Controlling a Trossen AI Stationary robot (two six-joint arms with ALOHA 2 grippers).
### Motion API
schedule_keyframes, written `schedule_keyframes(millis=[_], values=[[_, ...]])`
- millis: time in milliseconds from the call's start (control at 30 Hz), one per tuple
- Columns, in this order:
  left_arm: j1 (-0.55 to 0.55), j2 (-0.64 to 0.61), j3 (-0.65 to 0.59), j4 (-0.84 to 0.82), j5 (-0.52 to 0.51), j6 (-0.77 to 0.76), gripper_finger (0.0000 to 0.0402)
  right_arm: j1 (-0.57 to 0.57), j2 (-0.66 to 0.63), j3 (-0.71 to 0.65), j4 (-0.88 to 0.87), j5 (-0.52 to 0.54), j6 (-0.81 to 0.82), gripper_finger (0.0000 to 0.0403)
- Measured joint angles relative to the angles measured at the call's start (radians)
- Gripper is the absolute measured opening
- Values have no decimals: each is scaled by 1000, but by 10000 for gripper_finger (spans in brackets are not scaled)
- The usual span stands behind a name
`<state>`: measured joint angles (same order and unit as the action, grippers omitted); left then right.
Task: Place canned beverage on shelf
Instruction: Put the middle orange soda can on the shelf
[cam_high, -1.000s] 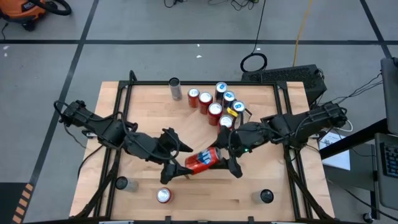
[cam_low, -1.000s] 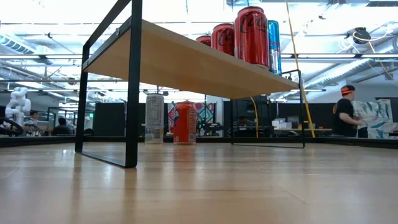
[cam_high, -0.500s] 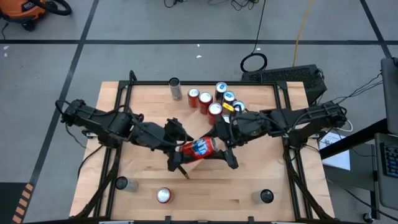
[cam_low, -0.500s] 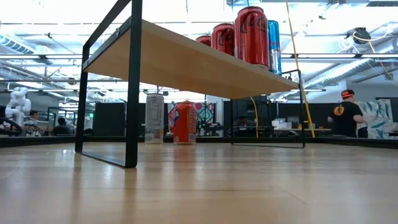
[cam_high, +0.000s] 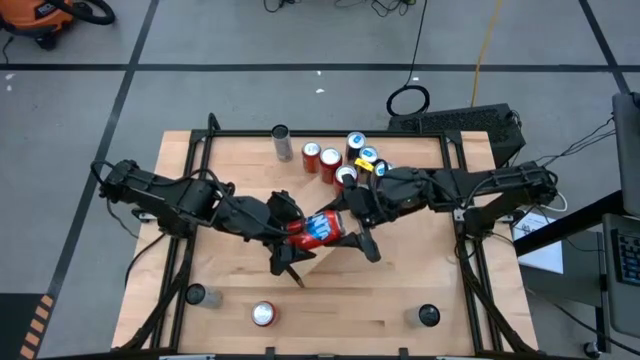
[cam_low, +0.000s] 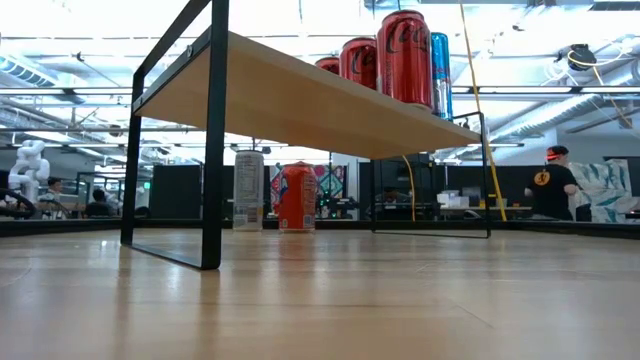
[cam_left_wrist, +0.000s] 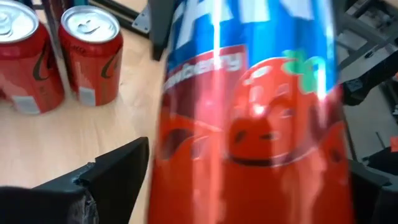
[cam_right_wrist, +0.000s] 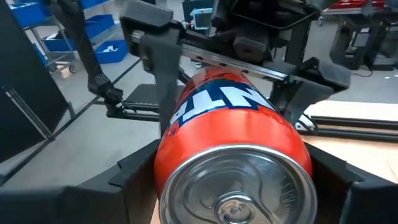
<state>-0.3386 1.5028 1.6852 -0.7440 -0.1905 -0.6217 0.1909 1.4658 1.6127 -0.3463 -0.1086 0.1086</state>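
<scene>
A red-and-blue strawberry can (cam_high: 318, 228) hangs lying almost level above the light-wood shelf (cam_high: 240, 165), mid-table. My right gripper (cam_high: 350, 226) comes from the table's right and is shut on the can's lid end (cam_right_wrist: 231, 186). My left gripper (cam_high: 295, 230) comes from the left and stands open, one finger (cam_left_wrist: 118, 174) on each side of the can's other half (cam_left_wrist: 249, 93). In the low view the shelf (cam_low: 300, 100) shows raised on black brackets, and neither gripper appears. My right gripper pinches the can's wall near the lid end (cam_right_wrist: 171, 155) between its two fingers (cam_right_wrist: 134, 171). The fingers come about level from the table's right and lie along the can. The can is lifted clear of the shelf, lid toward my right wrist. My left gripper's fingers lie close along the can's sides; I cannot tell whether they touch it.
A cluster of red cans (cam_high: 320, 160) and blue-topped cans (cam_high: 360, 150) stands on the shelf's far part, a grey can (cam_high: 281, 143) left of them. Three more cans stand near the front edge (cam_high: 262, 314). A person (cam_low: 548, 185) is in the room behind.
My right gripper has carried the can toward the table's far edge, nearer the cluster of cans. The can has stayed lying almost level between the grippers, clear of the shelf. My right wrist has rolled somewhat.
</scene>
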Motion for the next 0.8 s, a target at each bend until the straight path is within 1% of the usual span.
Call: schedule_keyframes(millis=[500,800], values=[[0,0,0,-8,34,31,291,-1,0,0,-3,2,13,274],[-10,0,0,-7,34,33,283,0,0,0,-3,4,20,274]])
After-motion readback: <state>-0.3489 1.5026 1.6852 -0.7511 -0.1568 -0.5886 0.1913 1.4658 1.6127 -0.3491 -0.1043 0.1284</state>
